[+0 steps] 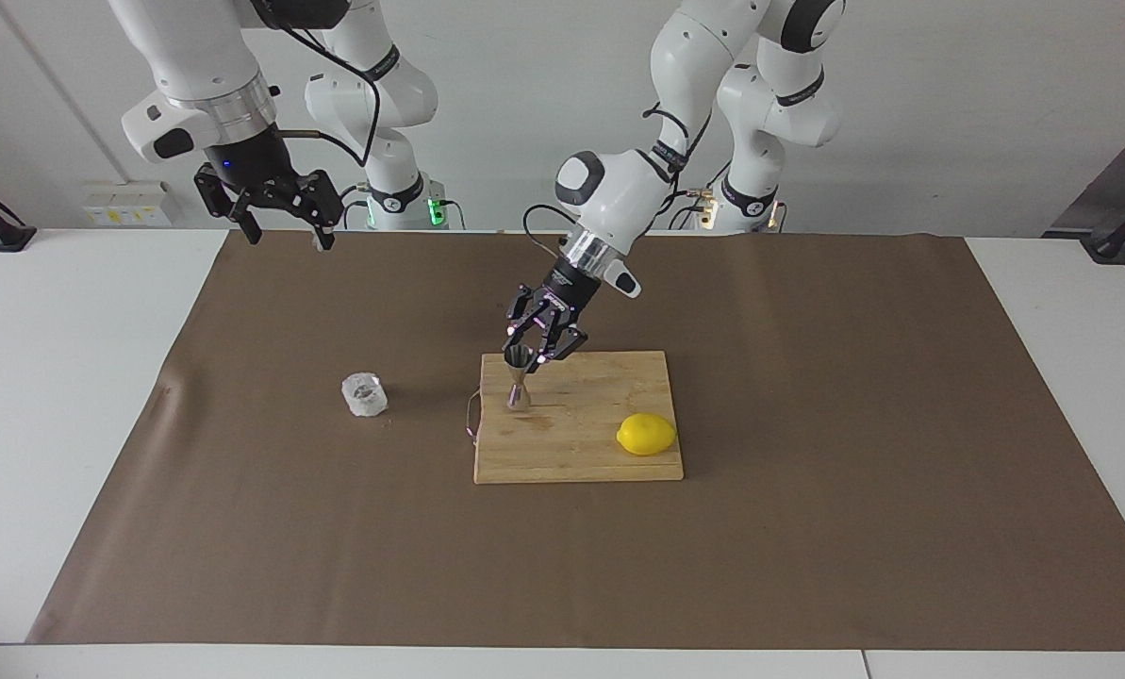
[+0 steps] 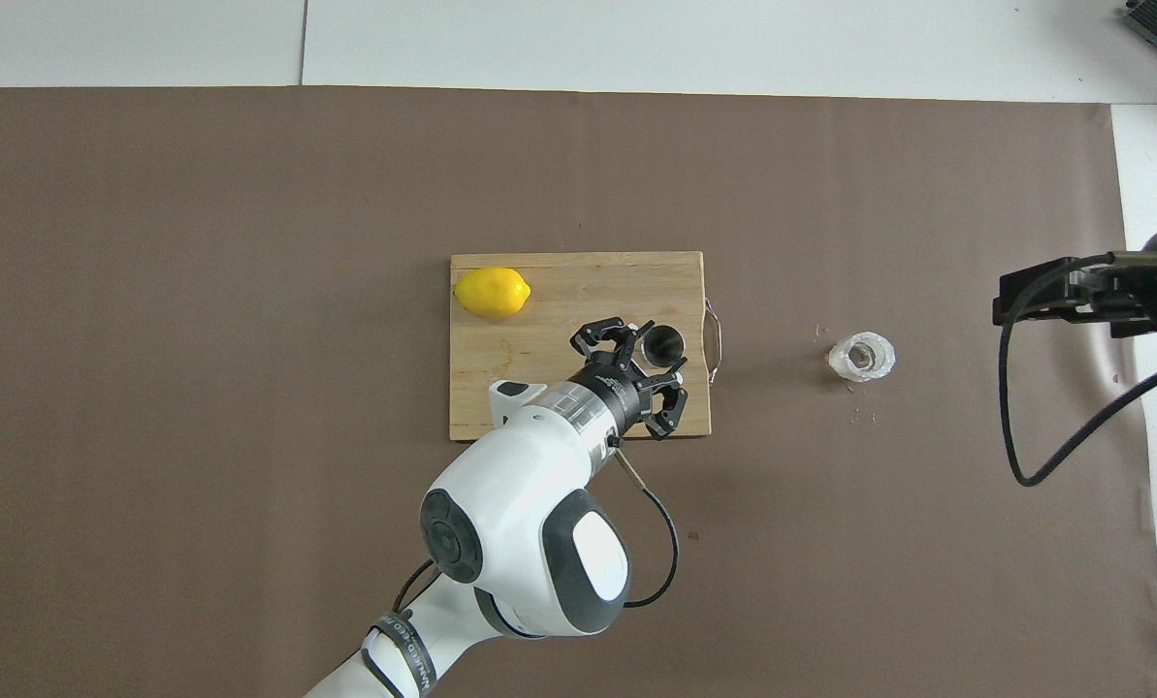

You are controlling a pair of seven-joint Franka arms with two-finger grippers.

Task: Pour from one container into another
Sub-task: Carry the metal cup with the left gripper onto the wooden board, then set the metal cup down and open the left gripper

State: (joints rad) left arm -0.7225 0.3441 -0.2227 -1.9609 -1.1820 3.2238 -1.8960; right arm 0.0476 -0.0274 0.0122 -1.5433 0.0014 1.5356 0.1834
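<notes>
Near the cutting board's (image 1: 581, 443) handle edge, the left gripper (image 1: 529, 356) clamps the upright steel jigger (image 1: 518, 378). The glass cup (image 1: 364, 394) stands apart on brown paper (image 1: 807, 528) toward the right arm's end, open bench around it. The right gripper (image 1: 284, 231) hangs wide over the paper's edge.
</notes>
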